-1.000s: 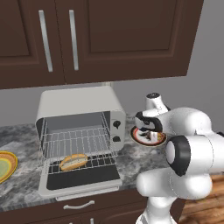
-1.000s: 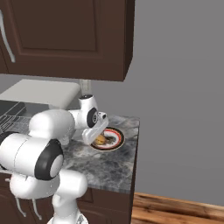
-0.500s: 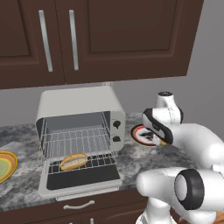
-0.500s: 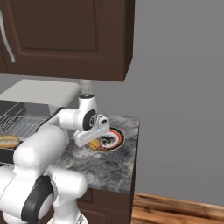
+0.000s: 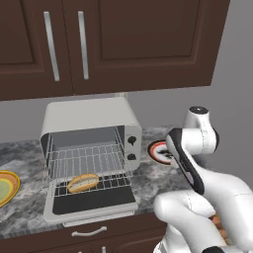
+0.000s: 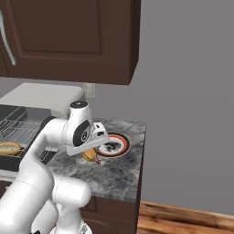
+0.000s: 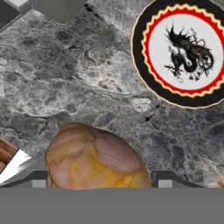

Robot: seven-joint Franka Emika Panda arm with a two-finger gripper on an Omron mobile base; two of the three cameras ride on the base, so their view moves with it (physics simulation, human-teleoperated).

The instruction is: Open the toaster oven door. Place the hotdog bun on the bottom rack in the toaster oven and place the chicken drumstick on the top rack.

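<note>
The chicken drumstick (image 7: pixel 94 159) is sitting between the jaws of the gripper (image 6: pixel 91 153), off the plate and above the grey marbled surface (image 7: pixel 65 87); the jaws are pinching it, with the meat filling the gap between them in the hand view. In the right base view the drumstick is showing as an orange-brown lump under the hand, just beside the near-left rim of the plate (image 6: pixel 122 147). The plate, white with a dragon figure and a red and black border, is lying bare on the surface to the right of the toaster oven (image 5: pixel 89 118). The toaster oven door (image 5: pixel 91 202) is lying open, folded flat toward the front edge. The hotdog bun (image 5: pixel 83 182) is resting on the bottom rack (image 5: pixel 113 182), which is pulled partly out over the door. The top rack (image 5: pixel 84 158) is sitting above it. A yellow dish (image 5: pixel 6 187) is lying on the surface well to the left of the oven.
</note>
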